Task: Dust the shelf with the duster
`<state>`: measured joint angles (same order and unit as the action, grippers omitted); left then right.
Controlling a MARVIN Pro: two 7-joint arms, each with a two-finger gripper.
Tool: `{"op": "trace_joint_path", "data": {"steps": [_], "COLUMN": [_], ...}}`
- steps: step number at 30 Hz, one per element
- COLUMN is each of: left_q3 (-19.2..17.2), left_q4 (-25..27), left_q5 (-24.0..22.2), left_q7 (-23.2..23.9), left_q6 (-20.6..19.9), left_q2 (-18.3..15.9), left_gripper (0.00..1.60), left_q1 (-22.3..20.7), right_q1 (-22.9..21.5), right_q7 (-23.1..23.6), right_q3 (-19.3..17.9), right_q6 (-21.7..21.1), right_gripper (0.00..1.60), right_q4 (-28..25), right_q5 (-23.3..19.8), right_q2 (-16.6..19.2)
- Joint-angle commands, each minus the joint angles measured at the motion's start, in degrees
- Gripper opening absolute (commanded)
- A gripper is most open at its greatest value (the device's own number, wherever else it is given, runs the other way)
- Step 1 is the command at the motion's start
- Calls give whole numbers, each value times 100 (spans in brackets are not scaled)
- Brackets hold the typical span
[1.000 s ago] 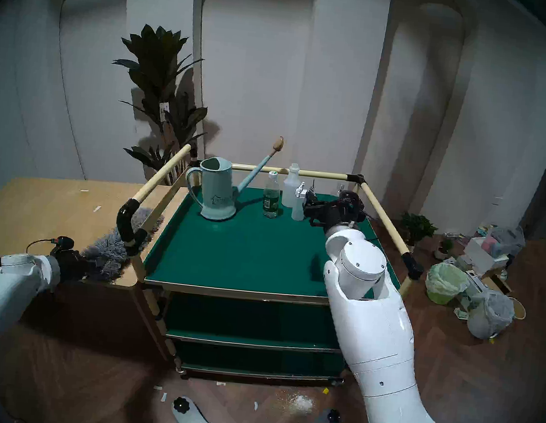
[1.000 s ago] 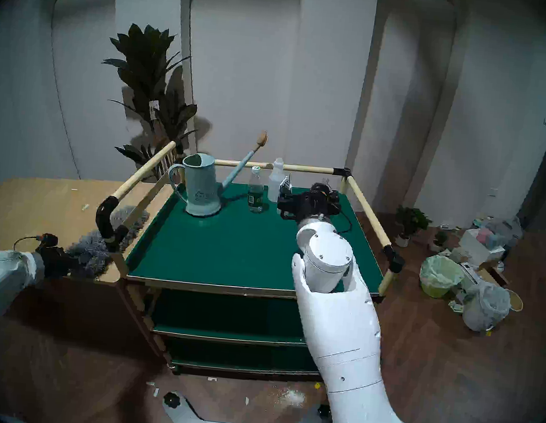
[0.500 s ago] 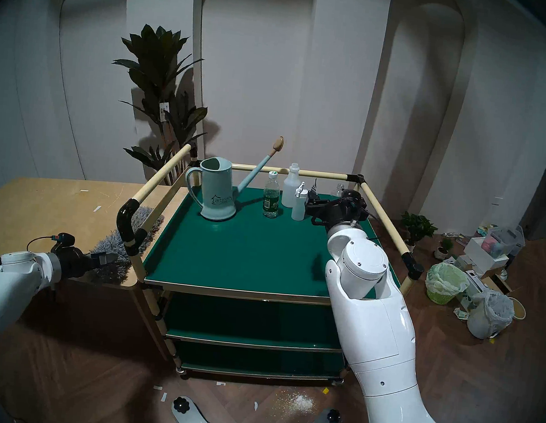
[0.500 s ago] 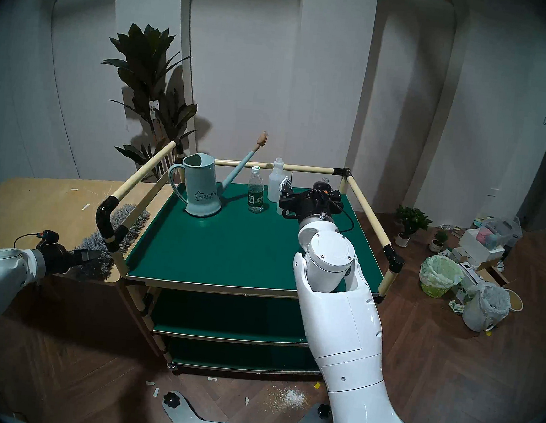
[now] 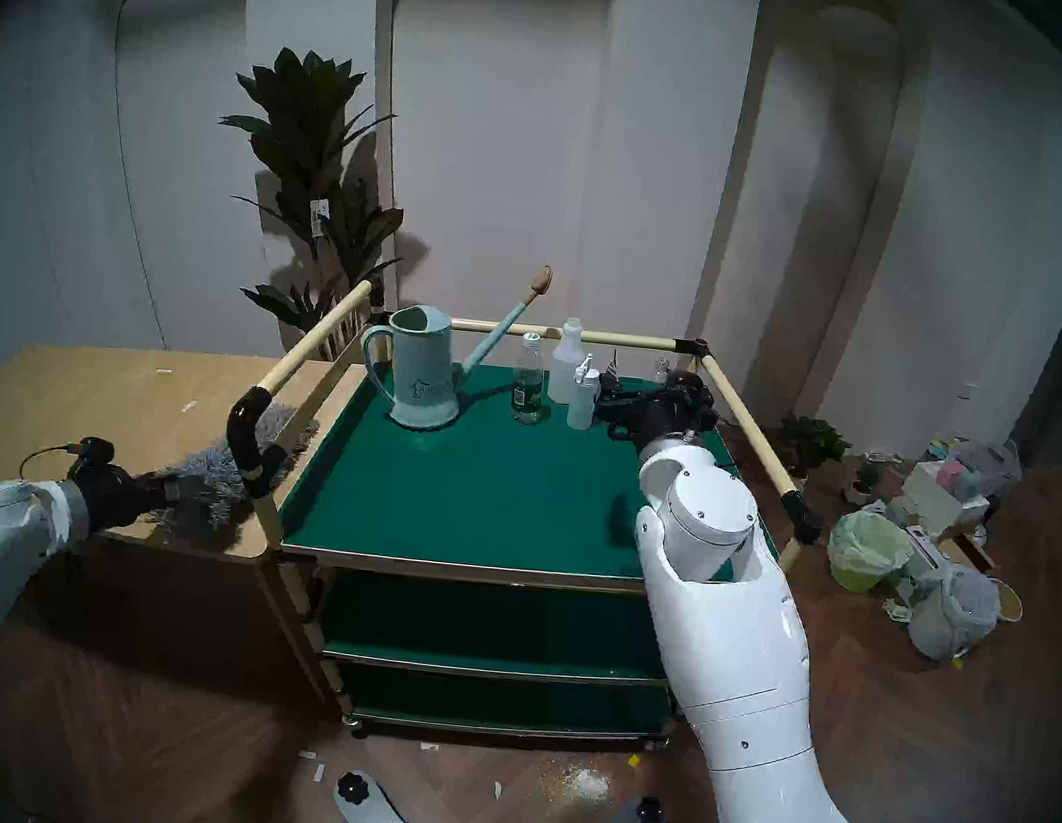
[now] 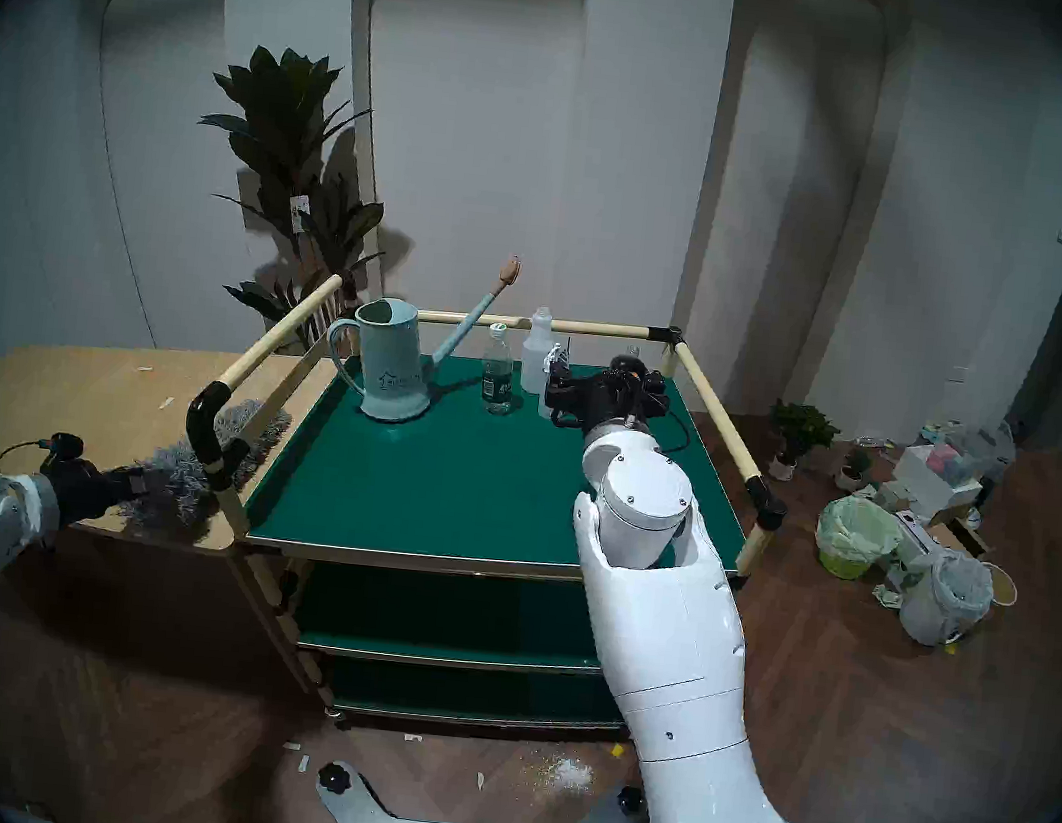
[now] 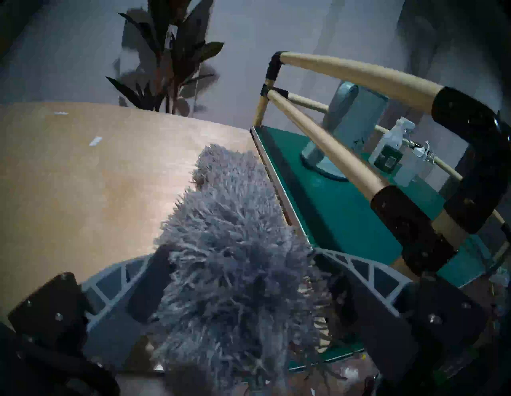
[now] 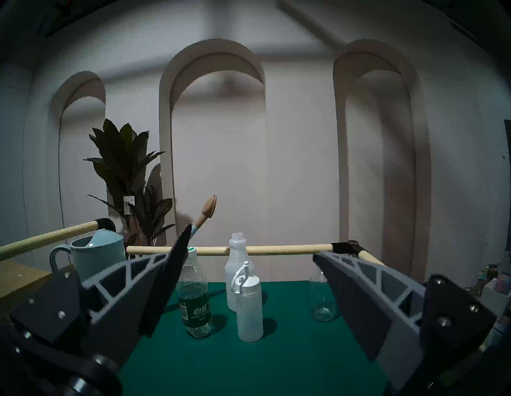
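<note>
The grey fluffy duster (image 5: 211, 483) lies on the light wooden counter (image 5: 96, 398), its far end against the cart's left edge. My left gripper (image 5: 166, 488) is open at its near end. In the left wrist view the fingers (image 7: 149, 279) stand wide on either side of the duster's strands (image 7: 229, 235). The handle is hidden. The shelf (image 5: 475, 493) is the cart's dark-green top tier. My right gripper (image 5: 608, 390) hovers open over its back right part, empty, and in the right wrist view the right gripper (image 8: 251, 240) faces the bottles.
At the back of the shelf stand a pale-blue watering can (image 5: 421, 378), a clear water bottle (image 5: 527, 388), two white bottles (image 5: 573, 382) and a small glass bottle (image 8: 322, 296). Cream rails with black corner joints ring the shelf. Bins and boxes (image 5: 927, 569) crowd the floor at right.
My left gripper has opened and let go of the duster, which stays on the counter. The left wrist has pulled back toward the left. The right arm has barely moved.
</note>
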<state>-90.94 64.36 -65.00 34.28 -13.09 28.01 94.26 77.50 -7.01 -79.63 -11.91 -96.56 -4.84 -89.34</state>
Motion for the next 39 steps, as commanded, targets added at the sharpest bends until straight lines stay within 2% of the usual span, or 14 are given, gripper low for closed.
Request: {"op": "trace_joint_path", "data": {"steps": [1, 7, 8, 14, 18, 22, 25, 32, 37, 39], "left_q3": [-605, -949, -1103, -1633, -1675, -1781, -2044, -2730, -3171, -3208], "left_q4": [334, 745, 884, 1296, 1425, 1519, 1707, 2237, 2754, 2816], "left_q5": [-324, -393, -453, -602, -577, -556, -359, -194, 1, 29], "left_q7": [113, -72, -122, -208, -676, -753, -781, -909, -1038, -960], "left_q6": [76, 120, 160, 120, 93, 339, 600, 736, 779, 809], "left_q2": [-239, -7, -12, -84, 100, 191, 67, -72, -172, -256], "left_gripper": [160, 160, 160, 160, 160, 160, 160, 160, 160, 160], "left_q1": [680, 1075, 1249, 1628, 1622, 1592, 1731, 1876, 1821, 1712], "right_q1": [-99, -127, -130, -113, -87, -68, -68, -62, -104, -124], "right_q7": [69, 123, 126, 136, 150, 154, 147, 181, 197, 209], "right_q3": [-10, -33, -37, -121, -155, -198, -237, -301, -373, -395], "right_q6": [86, 156, 163, 162, 185, 178, 173, 158, 154, 149], "right_gripper": [160, 160, 160, 160, 160, 160, 160, 160, 160, 160], "right_q4": [-26, 48, 54, 49, 41, 5, 9, 22, 42, 55], "right_q5": [-22, -23, -22, -28, -21, -24, -16, -18, -36, -20], "right_q2": [14, -8, -12, 8, 4, -2, 3, 8, -1, 17]}}
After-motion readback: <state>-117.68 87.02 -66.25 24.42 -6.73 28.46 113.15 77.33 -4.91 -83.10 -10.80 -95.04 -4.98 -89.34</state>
